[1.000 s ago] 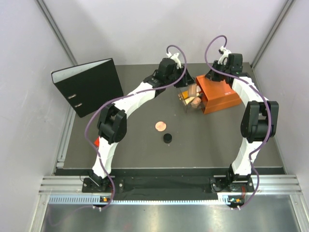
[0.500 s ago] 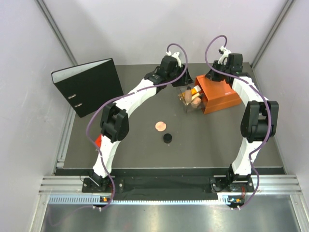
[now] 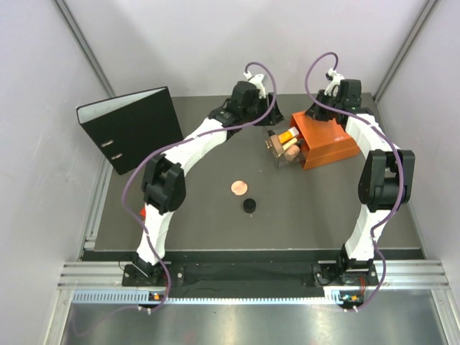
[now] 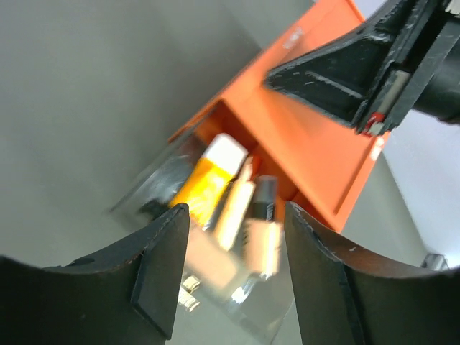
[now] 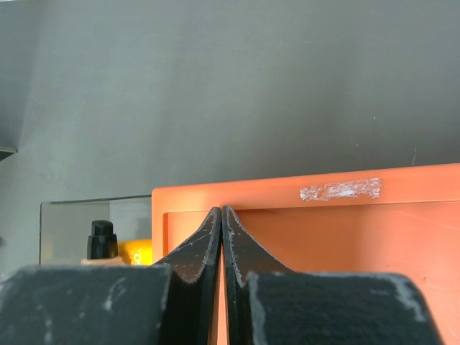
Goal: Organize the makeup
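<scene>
Two pieces — round compact (image 3: 238, 187) and black jar (image 3: 249, 205) — lay apart from the orange box (image 3: 330, 144), unstowed; the tube (image 4: 201, 183) sat in its clear drawer (image 3: 274, 149) under our left gripper (image 4: 233, 287), jaws open, empty. Our right gripper (image 5: 221, 212), jaws shut, rested on the box.

1. Far-left corner of the tabletop (image 3: 309, 208): upright black binder (image 3: 133, 129) blocks it;
2. Far-right corner: orange box (image 3: 327, 142), right gripper (image 5: 221, 215) on top, clear drawer (image 3: 275, 152) jutting leftwards;
3. Middle: pink compact (image 3: 238, 188) and black jar (image 3: 249, 205), open room around them.

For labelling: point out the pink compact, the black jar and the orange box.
pink compact (image 3: 238, 188): top view, its centre.
black jar (image 3: 249, 205): top view, its centre.
orange box (image 3: 327, 144): top view, top panel.
</scene>
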You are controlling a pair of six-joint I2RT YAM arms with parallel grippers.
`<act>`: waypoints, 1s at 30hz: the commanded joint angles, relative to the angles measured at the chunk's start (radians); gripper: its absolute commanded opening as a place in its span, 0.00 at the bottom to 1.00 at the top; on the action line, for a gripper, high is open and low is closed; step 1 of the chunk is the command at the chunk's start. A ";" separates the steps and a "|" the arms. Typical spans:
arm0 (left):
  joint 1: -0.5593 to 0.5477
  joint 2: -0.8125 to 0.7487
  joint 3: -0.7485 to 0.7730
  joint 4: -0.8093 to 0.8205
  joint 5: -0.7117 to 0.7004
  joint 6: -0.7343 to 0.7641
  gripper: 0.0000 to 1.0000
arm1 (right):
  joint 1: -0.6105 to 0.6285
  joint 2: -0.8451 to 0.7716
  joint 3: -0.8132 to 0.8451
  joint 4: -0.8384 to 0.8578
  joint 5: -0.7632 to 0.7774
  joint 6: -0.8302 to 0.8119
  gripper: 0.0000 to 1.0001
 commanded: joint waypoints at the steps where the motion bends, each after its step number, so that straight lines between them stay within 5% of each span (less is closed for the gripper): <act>1: 0.070 -0.168 -0.111 0.104 0.025 0.104 0.60 | -0.001 0.123 -0.083 -0.263 0.090 -0.032 0.00; 9: 0.129 -0.335 -0.430 0.045 0.075 0.457 0.75 | -0.001 0.128 -0.083 -0.262 0.088 -0.032 0.00; 19: 0.121 -0.424 -0.777 0.326 0.167 0.681 0.96 | -0.002 0.132 -0.083 -0.261 0.085 -0.032 0.00; 30: 0.101 -0.271 -0.688 0.519 0.305 0.713 0.99 | -0.002 0.122 -0.098 -0.258 0.090 -0.032 0.00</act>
